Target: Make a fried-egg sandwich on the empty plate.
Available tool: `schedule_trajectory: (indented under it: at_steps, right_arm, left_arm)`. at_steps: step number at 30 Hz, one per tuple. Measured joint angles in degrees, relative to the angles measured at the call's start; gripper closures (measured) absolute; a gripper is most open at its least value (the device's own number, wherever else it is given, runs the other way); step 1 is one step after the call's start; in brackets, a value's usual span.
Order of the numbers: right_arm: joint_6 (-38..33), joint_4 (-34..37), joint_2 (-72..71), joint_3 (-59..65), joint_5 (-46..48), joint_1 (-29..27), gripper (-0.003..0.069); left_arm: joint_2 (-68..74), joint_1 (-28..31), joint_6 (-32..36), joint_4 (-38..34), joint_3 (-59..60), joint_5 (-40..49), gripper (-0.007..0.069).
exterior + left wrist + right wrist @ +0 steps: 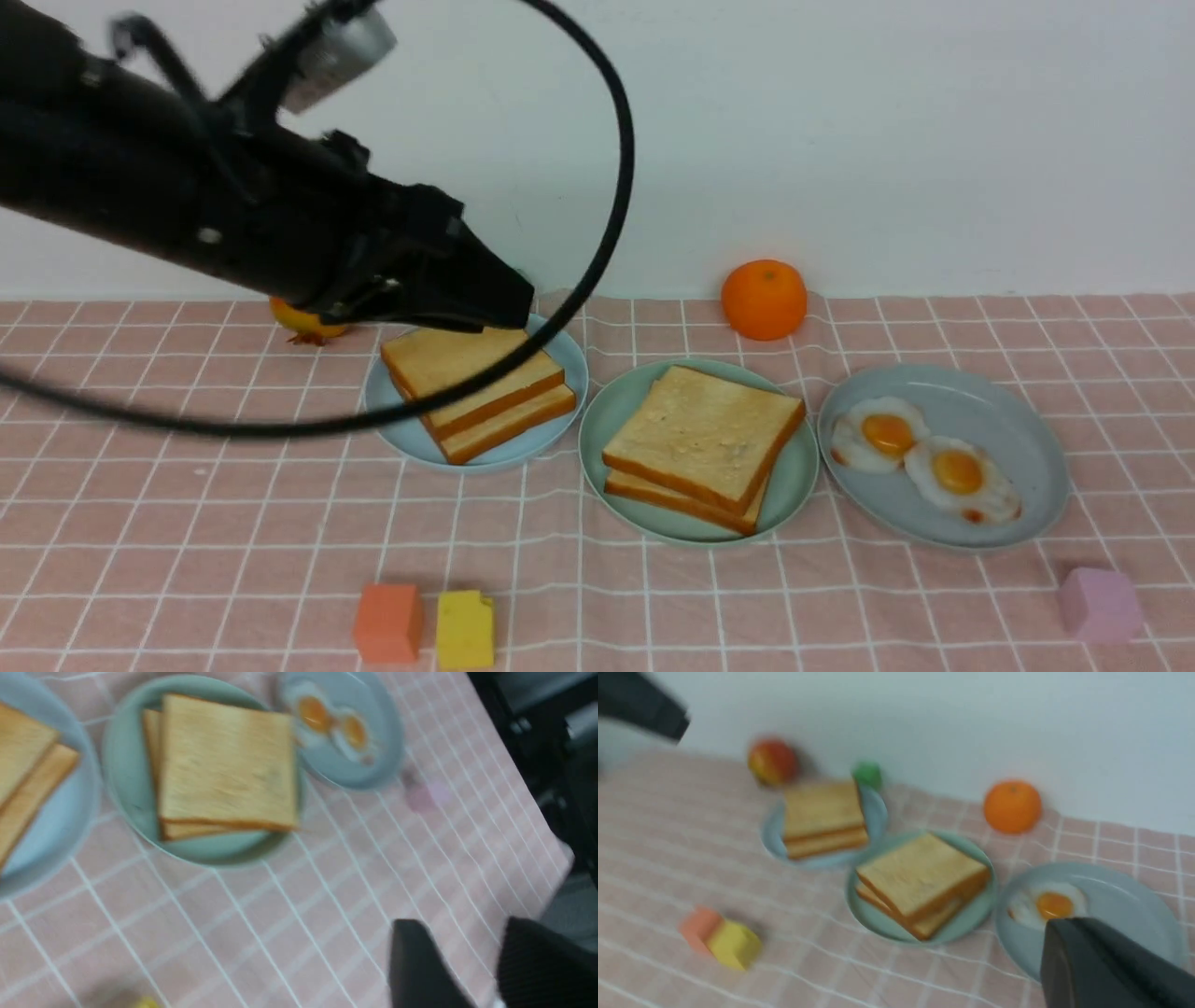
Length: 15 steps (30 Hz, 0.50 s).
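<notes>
Three plates sit in a row across the middle of the front view on the pink checked cloth over my counter (187, 523). Left of centre, the pale blue plate (560, 359) carries the spare toast pile (476, 387), stock to draw from. Centre, the mint-green plate (607, 439) holds the fried-egg sandwich (700, 439): two toast slices stacked, top one skewed so the lower corner shows. No egg white is visible between them in any view, so I judge it filled only from the task; cannot confirm. Right of centre, the grey-blue plate (1027, 439) keeps two fried eggs (920, 457), side by side and touching, within reach of my right arm.

Orange (764, 299) stands near the wall, upper centre, clear of the plates. Orange block (387, 623) and yellow block (465, 630) stand slightly apart at lower left of centre; pink block (1100, 605) at lower right. Clutter, I judge, not part of the job.

Left end effector (472, 970): lower right of the left wrist view, fingers (420, 970) parted by a moderate gap, nothing between them, touching nothing, over bare cloth. In the front view my left arm fills the upper left, above the toast pile.

Right end effector (1106, 966): lower right of its wrist view, a single dark mass, jaws closed together, empty, raised in front of the egg plate.
</notes>
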Motion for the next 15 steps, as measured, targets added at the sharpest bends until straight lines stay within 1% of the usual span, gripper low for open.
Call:
schedule_trajectory:
  at_steps: [1, 2, 3, 4, 5, 6, 7, 9, 10, 11, 13, 14, 15]
  right_arm:
    - [1.87, 0.0, -3.12, 1.72, -0.2, 0.0, 0.0666]
    - [2.74, 0.0, -5.56, 3.01, -0.27, 0.0, 0.0666]
    - [3.48, 0.0, -8.32, 4.46, -0.4, 0.0, 0.0665]
    - [3.8, 0.0, -10.03, 5.36, -0.49, 0.0, 0.0665]
    - [4.03, 0.0, -11.6, 6.24, -0.54, 0.0, 0.0664]
    - [4.03, 0.0, -12.34, 6.66, -0.5, 0.0, 0.0665]
    - [4.18, -0.13, -14.66, 8.04, -0.5, 0.0, 0.0665]
    - [4.18, -0.18, -17.29, 10.01, -0.56, 0.0, 0.0665]
    - [4.18, -0.18, -17.47, 10.18, -0.56, 0.0, 0.0665]
    - [4.18, -0.18, -18.54, 11.48, -0.56, 0.0, 0.0663]
    - [4.22, -0.18, -19.02, 12.93, -0.62, 0.0, 0.0662]
    - [4.22, -0.18, -19.02, 13.06, -0.62, 0.0, 0.0662]
    - [4.22, -0.23, -19.02, 14.09, -0.62, 0.0, 0.0661]
  left_arm:
    - [-3.22, 0.02, -1.72, 1.6, 0.15, 1.77, 0.0434]
    - [-5.19, 0.02, -2.91, 2.44, 0.46, 2.59, 0.0469]
    - [-8.33, 0.02, -5.1, 4.88, 1.19, 3.54, 0.0519]
    - [-10.53, 0.02, -6.86, 6.15, 1.85, 4.16, 0.055]
    - [-13.4, 0.02, -9.54, 8.99, 2.92, 4.95, 0.059]
    - [-13.99, 0.02, -10.14, 9.52, 3.17, 5.12, 0.059]
    - [-18.29, 0.02, -14.87, 13.24, 5.13, 6.25, 0.0612]
    - [-25.42, 0.02, -23.23, 19.61, 8.94, 7.66, 0.0612]
    - [-26.07, 0.02, -23.84, 20.15, 9.31, 7.74, 0.0612]
    - [-31.27, 0.02, -29.95, 24.32, 12.43, 8.16, 0.0612]
    - [-37.55, 0.02, -36.43, 28.27, 16.43, 8.62, 0.0612]
    - [-38.73, 0.02, -37.49, 28.56, 17.22, 8.7, 0.0612]
    - [-42.53, 0.02, -40.25, 30.17, 19.89, 8.95, 0.0612]
